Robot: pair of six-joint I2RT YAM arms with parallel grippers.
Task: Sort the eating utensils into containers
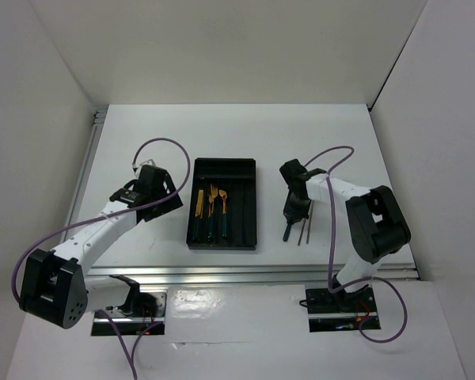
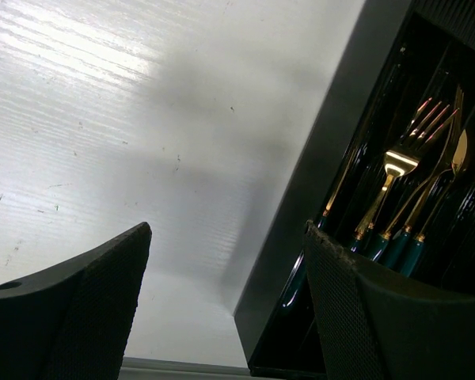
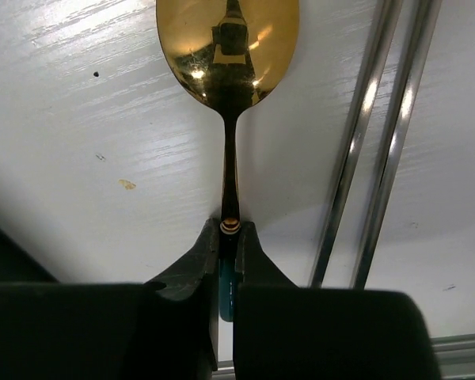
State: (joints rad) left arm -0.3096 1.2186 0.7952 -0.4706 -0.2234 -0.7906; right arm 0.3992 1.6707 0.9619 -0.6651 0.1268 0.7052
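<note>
**A:** What sits nearest the arms' bases?

**B:** The right pincer (image 3: 229, 237). It is pressed together on a spoon (image 3: 228, 47), gripping where the gold stem meets the teal handle. The bowl points away over the desk (image 3: 79, 119). Whether the spoon is lifted clear of the surface cannot be told.

**A:** Is anything beside it?

**B:** Two chopsticks (image 3: 367, 103) lie side by side on the desk, just to the spoon's right. Neither arm touches them.

**A:** And farther in?

**B:** The black tray (image 1: 246, 210) stands mid-desk, between the two arms. Several gold-headed utensils (image 1: 212, 207) lie lengthwise in its left compartments, forks (image 2: 396, 166) among them. They are too small to count exactly. The right-hand compartments look bare.

**A:** What about the other arm?

**B:** The left pincer (image 2: 226, 237) hangs spread with nothing between its fingers, just outside the tray's left wall.

**A:** So how far along is the sorting?

**B:** Most of it looks done. Apart from the spoon and the chopsticks, no loose utensil shows on the desk. The spoon has yet to reach a compartment with its own kind. After that come the chopsticks, probably into one of the bare compartments.
</note>
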